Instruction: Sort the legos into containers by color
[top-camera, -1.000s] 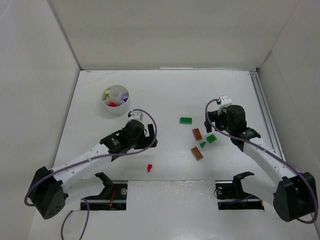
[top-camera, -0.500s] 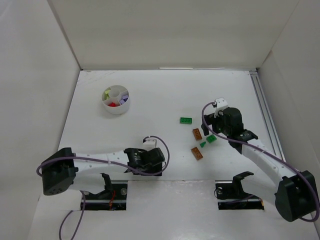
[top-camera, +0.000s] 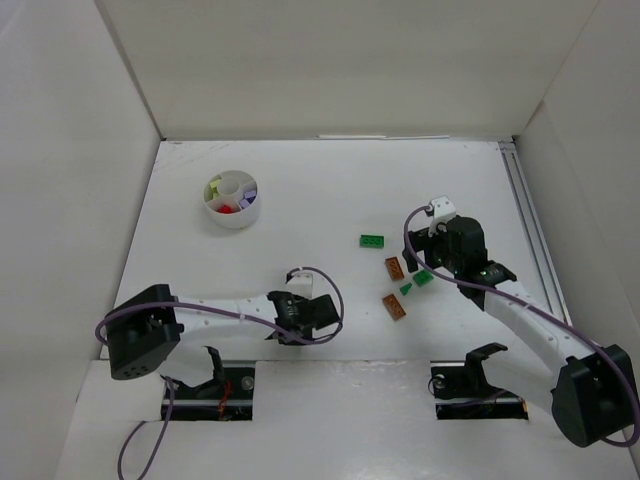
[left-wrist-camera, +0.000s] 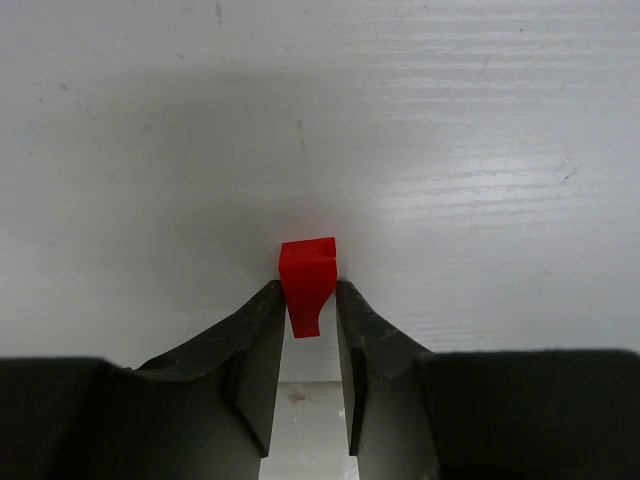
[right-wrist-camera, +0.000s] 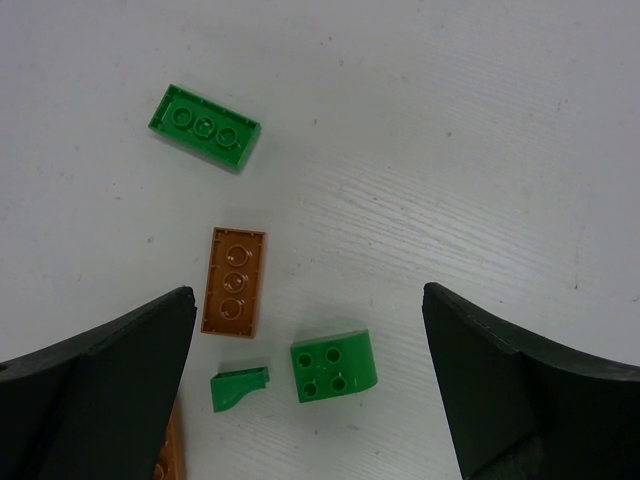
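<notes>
A small red lego (left-wrist-camera: 306, 278) lies on the white table, and my left gripper (left-wrist-camera: 306, 292) is shut on it, pinching it between the fingertips. In the top view the left gripper (top-camera: 312, 324) sits low near the table's front edge and hides the red piece. My right gripper (right-wrist-camera: 308, 295) hangs open over a rounded green lego (right-wrist-camera: 335, 367) and a tiny green slope (right-wrist-camera: 238, 387), touching neither. Beside them lie a brown-orange plate (right-wrist-camera: 233, 279) and a long green brick (right-wrist-camera: 204, 126). The round white container (top-camera: 228, 221) at the far left holds yellow-green, purple and red pieces.
A second brown-orange plate (top-camera: 394, 306) lies just in front of the green cluster. White walls enclose the table on three sides. A metal rail (top-camera: 528, 230) runs along the right edge. Two black fittings (top-camera: 470, 378) stand at the near edge.
My left arm swung from beside the container down to the red lego near the front edge, and its jaws closed on it. The right arm shifted slightly left and stayed open.
</notes>
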